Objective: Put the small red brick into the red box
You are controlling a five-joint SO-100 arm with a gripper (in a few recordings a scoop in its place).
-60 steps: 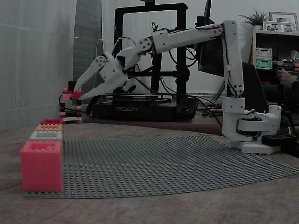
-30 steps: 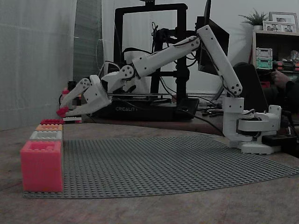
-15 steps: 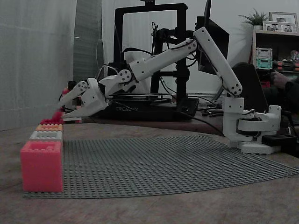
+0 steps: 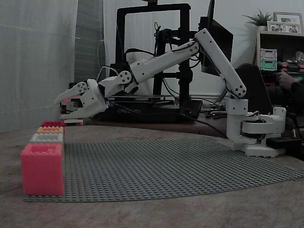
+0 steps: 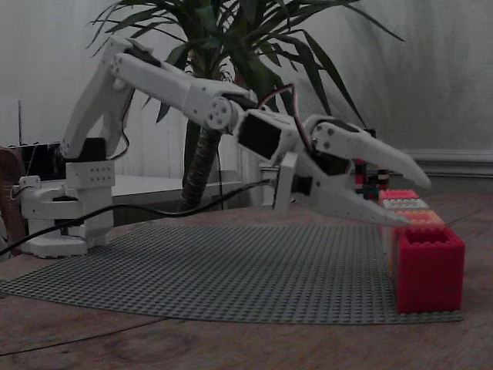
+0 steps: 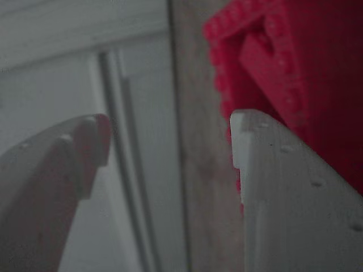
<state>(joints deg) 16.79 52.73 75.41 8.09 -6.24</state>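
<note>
The small red brick (image 6: 262, 54) looks to us like a blocky red lump inside the studded rim of the red box (image 6: 317, 85), just beneath the jaws, though the blur leaves us unsure. The smooth white plastic jaws stand apart and empty; three seconds ago they pinched the brick. Farther out, a grey studded baseplate (image 4: 166, 161) lies on the brown surface (image 4: 156, 213), and beyond it a black printer (image 4: 152, 111) reads "CREALITY".

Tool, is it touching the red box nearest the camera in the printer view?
Apart. In a fixed view the open tool hangs high behind that red box, with clear space between them.
</note>
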